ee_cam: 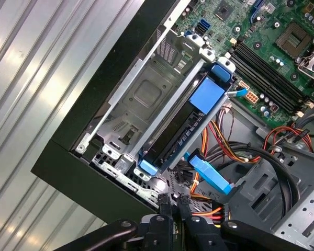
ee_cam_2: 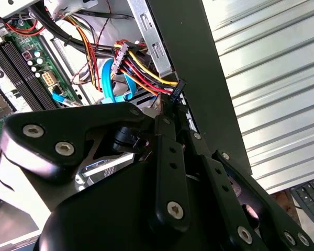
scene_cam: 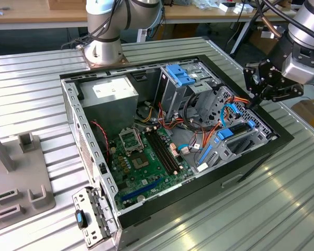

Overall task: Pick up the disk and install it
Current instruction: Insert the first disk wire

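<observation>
The disk point(ee_cam: 172, 141), a dark drive with a bright blue carrier, lies in the metal bay at the corner of the open computer case point(scene_cam: 261, 151). In the exterior view the disk point(scene_cam: 234, 137) sits low at the case's right side. My gripper point(scene_cam: 249, 104) hangs over the case's right rim, just above and beyond the disk. Its black fingers nearly meet at the tips in both wrist views, so the gripper point(ee_cam: 172, 203) is almost shut. The tips point(ee_cam_2: 174, 107) end right at a black plug point(ee_cam_2: 177, 90) on a yellow, red and black wire bundle. Whether they pinch it I cannot tell.
The green motherboard point(scene_cam: 141, 157) fills the case floor, with a grey power supply point(scene_cam: 107, 97) at the back. An upright grey bay with a blue latch point(scene_cam: 180, 76) stands mid-case. Blue and orange cables point(scene_cam: 227, 110) run beside the gripper. A grey fixture point(scene_cam: 15, 178) sits on the ribbed table's left.
</observation>
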{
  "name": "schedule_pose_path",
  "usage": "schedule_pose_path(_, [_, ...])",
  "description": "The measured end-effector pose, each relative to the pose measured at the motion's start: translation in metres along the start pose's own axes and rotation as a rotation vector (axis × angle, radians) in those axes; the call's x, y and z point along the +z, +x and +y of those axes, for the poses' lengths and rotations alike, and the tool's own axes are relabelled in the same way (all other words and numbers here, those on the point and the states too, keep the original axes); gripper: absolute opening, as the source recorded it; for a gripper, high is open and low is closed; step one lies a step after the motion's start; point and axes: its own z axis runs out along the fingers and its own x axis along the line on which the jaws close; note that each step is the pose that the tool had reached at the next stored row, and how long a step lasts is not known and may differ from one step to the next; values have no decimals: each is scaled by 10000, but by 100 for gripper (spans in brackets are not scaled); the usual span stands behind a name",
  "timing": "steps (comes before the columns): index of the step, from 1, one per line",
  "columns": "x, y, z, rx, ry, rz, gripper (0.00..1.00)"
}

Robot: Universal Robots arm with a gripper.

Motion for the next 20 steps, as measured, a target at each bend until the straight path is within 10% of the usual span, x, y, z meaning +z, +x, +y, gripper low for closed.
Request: schedule_pose_path(20, [-10, -60, 81, 113, -1, 12, 17])
